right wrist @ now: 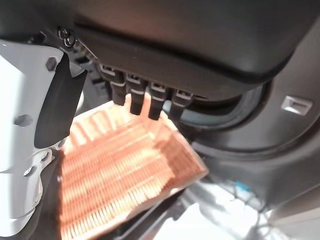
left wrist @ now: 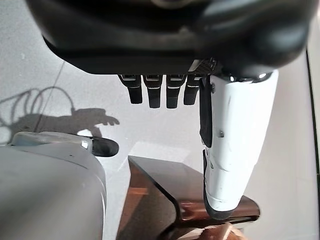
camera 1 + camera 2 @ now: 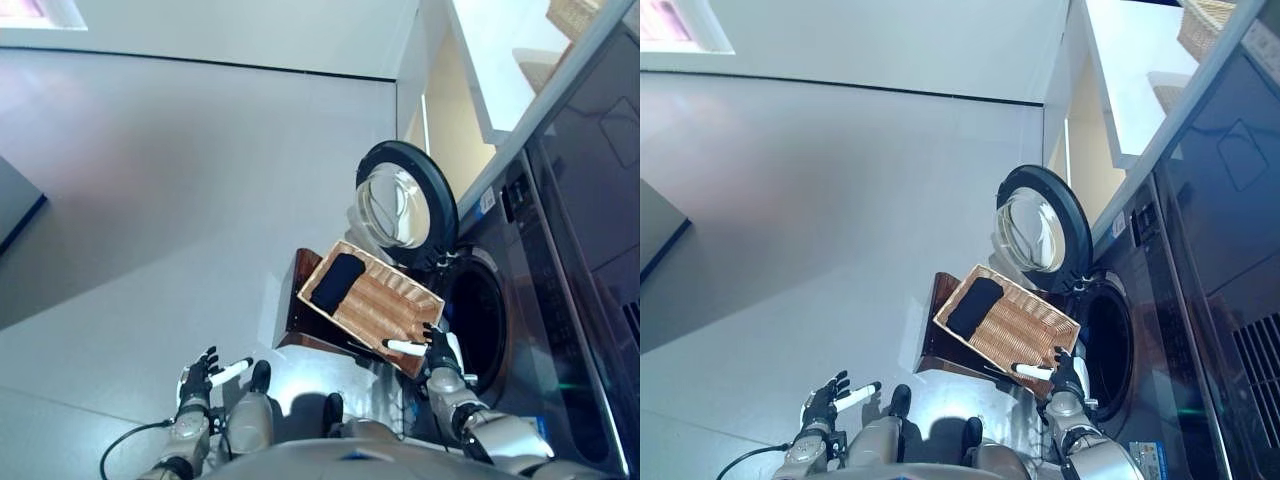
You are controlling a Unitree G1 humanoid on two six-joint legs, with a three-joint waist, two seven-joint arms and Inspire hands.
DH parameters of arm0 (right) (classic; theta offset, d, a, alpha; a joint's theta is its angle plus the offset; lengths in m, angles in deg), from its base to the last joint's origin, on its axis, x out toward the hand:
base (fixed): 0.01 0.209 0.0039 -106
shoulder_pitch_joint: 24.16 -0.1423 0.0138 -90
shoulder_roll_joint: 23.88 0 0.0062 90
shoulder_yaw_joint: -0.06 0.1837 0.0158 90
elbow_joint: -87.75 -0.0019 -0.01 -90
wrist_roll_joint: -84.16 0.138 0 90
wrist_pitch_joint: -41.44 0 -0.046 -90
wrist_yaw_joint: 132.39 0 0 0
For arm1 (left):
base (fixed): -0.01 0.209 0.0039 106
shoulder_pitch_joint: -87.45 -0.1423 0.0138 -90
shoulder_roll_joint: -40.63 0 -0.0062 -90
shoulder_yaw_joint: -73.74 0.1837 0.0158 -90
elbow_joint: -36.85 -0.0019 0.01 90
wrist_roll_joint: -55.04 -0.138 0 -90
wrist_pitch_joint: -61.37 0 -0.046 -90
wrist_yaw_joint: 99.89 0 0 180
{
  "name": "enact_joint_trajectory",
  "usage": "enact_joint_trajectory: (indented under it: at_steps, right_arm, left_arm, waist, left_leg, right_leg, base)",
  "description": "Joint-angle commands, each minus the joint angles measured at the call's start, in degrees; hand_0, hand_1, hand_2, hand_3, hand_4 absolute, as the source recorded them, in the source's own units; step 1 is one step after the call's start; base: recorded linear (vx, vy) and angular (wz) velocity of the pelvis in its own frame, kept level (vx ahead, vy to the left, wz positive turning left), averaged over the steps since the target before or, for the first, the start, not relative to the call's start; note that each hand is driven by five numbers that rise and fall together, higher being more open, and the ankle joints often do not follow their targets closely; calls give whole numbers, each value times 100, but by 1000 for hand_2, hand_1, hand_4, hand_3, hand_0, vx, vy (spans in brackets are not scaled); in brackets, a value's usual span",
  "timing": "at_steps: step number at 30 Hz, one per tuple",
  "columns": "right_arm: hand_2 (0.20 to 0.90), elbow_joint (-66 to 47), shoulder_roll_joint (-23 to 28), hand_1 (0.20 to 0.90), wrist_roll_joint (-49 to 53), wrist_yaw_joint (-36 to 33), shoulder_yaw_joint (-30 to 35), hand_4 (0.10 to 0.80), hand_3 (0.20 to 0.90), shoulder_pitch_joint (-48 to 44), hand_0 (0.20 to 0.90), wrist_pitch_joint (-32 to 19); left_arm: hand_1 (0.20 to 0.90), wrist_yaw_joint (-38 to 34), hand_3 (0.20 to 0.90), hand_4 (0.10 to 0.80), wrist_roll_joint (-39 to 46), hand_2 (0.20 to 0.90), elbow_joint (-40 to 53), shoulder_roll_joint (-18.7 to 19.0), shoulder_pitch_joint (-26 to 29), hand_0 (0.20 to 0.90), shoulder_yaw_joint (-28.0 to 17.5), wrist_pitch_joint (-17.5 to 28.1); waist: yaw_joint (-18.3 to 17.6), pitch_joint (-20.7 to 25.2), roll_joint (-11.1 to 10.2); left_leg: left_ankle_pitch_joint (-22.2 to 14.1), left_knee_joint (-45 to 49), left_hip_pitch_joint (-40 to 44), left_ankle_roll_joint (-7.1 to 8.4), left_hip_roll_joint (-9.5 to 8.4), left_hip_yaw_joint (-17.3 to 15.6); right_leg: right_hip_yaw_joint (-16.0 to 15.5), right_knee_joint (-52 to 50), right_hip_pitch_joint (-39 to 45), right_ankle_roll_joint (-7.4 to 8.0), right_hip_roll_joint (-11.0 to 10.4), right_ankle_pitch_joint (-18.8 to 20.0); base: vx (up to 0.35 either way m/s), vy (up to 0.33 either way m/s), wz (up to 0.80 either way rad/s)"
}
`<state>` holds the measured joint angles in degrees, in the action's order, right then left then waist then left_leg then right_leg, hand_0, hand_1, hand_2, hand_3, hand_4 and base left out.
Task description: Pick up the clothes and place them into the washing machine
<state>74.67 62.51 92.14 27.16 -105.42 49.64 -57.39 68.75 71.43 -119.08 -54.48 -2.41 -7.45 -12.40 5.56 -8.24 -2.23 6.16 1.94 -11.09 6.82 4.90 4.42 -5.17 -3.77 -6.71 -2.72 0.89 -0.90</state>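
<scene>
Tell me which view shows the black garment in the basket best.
The left eye view: the black garment lies unobstructed at the wicker basket's far end. The right eye view shows it similarly; neither wrist view shows it.

A pale grey floor [image 3: 180, 200] fills most of the view, glossy and catching light near 6 o'clock. A white wall [image 3: 250, 30] runs along 12 o'clock, meeting the floor at a dark baseboard [image 3: 200, 62]. A bright window [image 3: 40, 12] sits at 11 o'clock. A white shelf [image 3: 500, 60] juts at 1 o'clock, a dark panel [image 3: 18, 205] at 9.
</scene>
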Motion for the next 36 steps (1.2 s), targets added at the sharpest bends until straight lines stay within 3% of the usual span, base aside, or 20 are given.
enact_joint_trajectory:
  at_steps: [1, 2, 3, 5, 6, 7, 8, 10, 20, 36]
  right_arm:
    - [900, -135, 218, 900, -287, -346, -184, 800, 900, -552, 900, -89]
    - [900, -59, 175, 900, -256, -345, -236, 800, 900, -780, 900, -34]
    - [900, -56, 174, 900, -255, -345, -235, 800, 900, -785, 900, -34]
    - [900, 64, 154, 900, -50, -403, -161, 800, 900, -1369, 900, -23]
    - [900, 68, 154, 900, -49, -402, -160, 800, 900, -1376, 900, -24]
    - [900, 114, 153, 900, 32, -447, -118, 800, 900, -1652, 900, -11]
    - [900, 161, 186, 900, 76, -455, -85, 800, 900, -1707, 900, 13]
    - [900, 187, 198, 900, 228, -496, -20, 800, 900, -1919, 900, -25]
    - [900, 278, 509, 900, 699, -800, 237, 800, 900, -3072, 900, -37]
    - [900, 574, 1081, 900, 1357, -906, 462, 800, 900, -4178, 900, -101]
  left_arm:
    - [900, -192, 900, 800, -220, 900, 146, 102, 215, 900, 127, 289]
    - [900, -237, 900, 800, -164, 900, 159, 164, 297, 900, 130, 308]
    - [900, -236, 900, 800, -164, 900, 158, 165, 301, 900, 129, 308]
    - [900, -347, 900, 800, 126, 900, 580, 312, 476, 900, 170, 448]
    - [900, -346, 900, 800, 128, 900, 582, 313, 480, 900, 169, 446]
    - [900, -368, 900, 800, 292, 900, 801, 395, 544, 900, 182, 524]
    - [900, -336, 900, 800, 314, 900, 961, 419, 546, 900, 227, 528]
    - [900, -299, 900, 800, 432, 900, 1252, 461, 624, 900, 305, 598]
    - [900, -174, 900, 800, 547, 900, 2906, 597, 368, 900, 677, 738]
    - [900, -303, 900, 800, 715, 900, 4378, 921, 653, 900, 669, 1010]
  waist:
    - [29, 89, 13]
    - [127, 7, 2]
    - [138, 3, -3]
    - [426, -357, 82]
    - [427, -352, 80]
    - [503, -446, 98]
    - [486, -432, 63]
    - [481, -492, 70]
    - [674, -861, 263]
    - [1079, -1273, 344]
  left_leg:
    - [159, -220, -247, -287, -204, -148]
    - [26, -30, -282, -390, -241, -326]
    - [17, -18, -284, -392, -241, -338]
    - [-50, 156, -481, -452, -145, -647]
    - [-53, 163, -496, -452, -145, -647]
    - [-32, 187, -617, -417, -111, -741]
    - [-46, 218, -651, -401, -147, -764]
    - [-58, 247, -766, -410, -207, -691]
    - [-74, 453, -1461, -427, -377, -466]
    - [-372, 1116, -2456, -457, -690, -218]
  right_leg:
    - [504, 203, 197, 736, -359, 142]
    - [536, -58, 87, 788, -467, 81]
    - [548, -70, 79, 790, -468, 75]
    - [-6, -657, -657, 880, -675, 202]
    - [-4, -675, -677, 880, -676, 195]
    - [-437, -690, -905, 861, -823, 304]
    - [-535, -459, -776, 859, -876, 315]
    - [-428, -264, -796, 834, -827, 384]
    - [-578, -385, -1327, 852, -1004, 343]
    - [-734, -926, -1955, 912, -1244, 78]
  base:
    - [59, 198, -37]
    - [41, 150, -32]
    - [-94, 178, -57]
    - [-224, 117, -71]
    - [-204, 58, -80]
    - [-76, 7, -66]
    - [-40, 5, -64]
    - [22, 14, -10]
    - [-5, 29, 13]
    - [14, 30, 15]
